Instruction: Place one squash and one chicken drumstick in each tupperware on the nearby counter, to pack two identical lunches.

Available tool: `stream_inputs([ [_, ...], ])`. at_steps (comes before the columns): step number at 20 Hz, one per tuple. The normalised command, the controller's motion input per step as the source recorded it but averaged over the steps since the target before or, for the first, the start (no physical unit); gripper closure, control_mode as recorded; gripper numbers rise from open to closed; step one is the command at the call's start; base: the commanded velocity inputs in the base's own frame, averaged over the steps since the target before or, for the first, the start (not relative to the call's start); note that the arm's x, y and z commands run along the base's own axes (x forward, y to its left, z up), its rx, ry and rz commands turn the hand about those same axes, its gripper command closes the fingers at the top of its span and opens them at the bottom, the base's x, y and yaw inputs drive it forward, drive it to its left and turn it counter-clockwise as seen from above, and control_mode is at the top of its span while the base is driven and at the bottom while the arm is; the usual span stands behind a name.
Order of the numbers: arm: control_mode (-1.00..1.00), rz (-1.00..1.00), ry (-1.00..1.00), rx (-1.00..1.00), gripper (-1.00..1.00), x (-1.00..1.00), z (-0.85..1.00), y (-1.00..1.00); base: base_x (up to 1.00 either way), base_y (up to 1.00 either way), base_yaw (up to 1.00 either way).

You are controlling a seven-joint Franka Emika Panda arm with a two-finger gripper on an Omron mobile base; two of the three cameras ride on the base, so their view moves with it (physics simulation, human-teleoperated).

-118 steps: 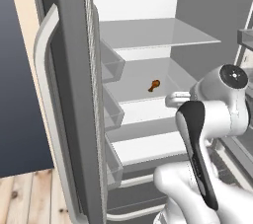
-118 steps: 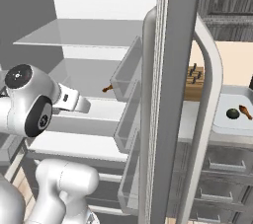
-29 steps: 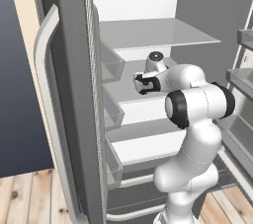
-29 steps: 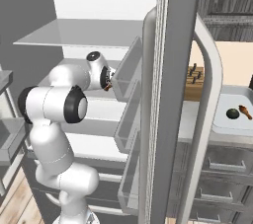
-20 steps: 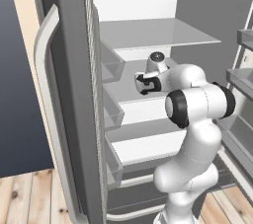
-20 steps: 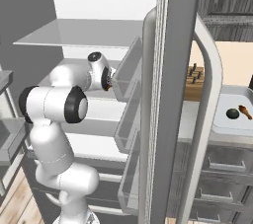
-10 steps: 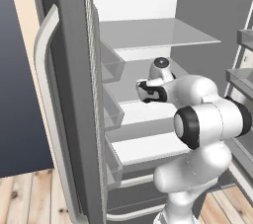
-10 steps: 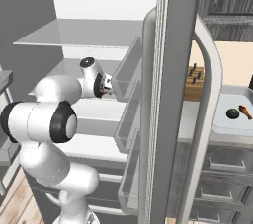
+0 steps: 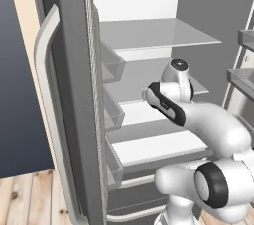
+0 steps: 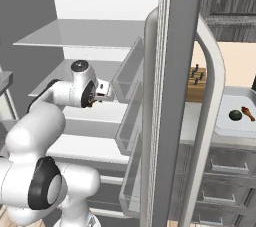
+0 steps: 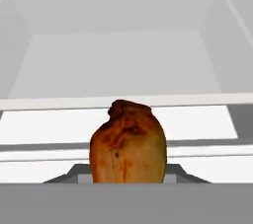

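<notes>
On the far left of the left base view a fridge door (image 9: 69, 95) stands open, its long pale handle (image 9: 42, 95) running down the outer face and clear door bins (image 9: 113, 115) on its inner side. To the right of it lie the fridge's white shelves (image 9: 158, 35), stacked one above another. The white arm (image 9: 198, 120) reaches in at the level of the middle shelf, its wrist turned toward the fridge interior.

In the right base view the same arm bends in from the lower left, and the claw (image 10: 106, 91) sits just above the middle shelf (image 10: 90, 113), close to the bins of the other open door (image 10: 170, 96). Further right, past that door's curved handle (image 10: 210, 101), the tabletop (image 10: 200, 126) carries a white tupperware (image 10: 222, 126) with a dark green squash (image 10: 235, 115) and an orange-brown drumstick (image 10: 247, 112) lying side by side in it. A wooden knife block (image 10: 198, 83) stands behind, against the beige wall.

The hand view looks along the claw into the pale fridge interior. A second chicken drumstick (image 11: 127, 144), glossy and orange-brown, stands thick end up in the middle of the lower frame, right where the fingertips would be. The claw is closed partway around it and holds it, clear of the white shelf (image 11: 197, 119) seen behind it.
</notes>
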Motion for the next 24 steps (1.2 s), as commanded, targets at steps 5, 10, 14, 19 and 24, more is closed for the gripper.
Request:
stream_inputs([
  [5,-1.00,0.20,0.13,0.00,1.00,-0.95,0.68,0.16,0.00,0.00,0.00],
  [10,-1.00,0.12,0.04,0.00,1.00,-0.60,0.72,0.01,0.00,0.00,0.00],
  [14,-1.00,0.12,0.02,0.00,1.00,-0.69,0.78,0.00,0.00,0.00,0.00],
  [19,-1.00,0.10,0.00,-0.03,1.00,-0.97,0.10,0.02,0.00,0.00,0.00],
  [24,-1.00,0.05,0.00,-0.03,1.00,-1.00,-0.08,0.00,0.00,0.00,0.00],
])
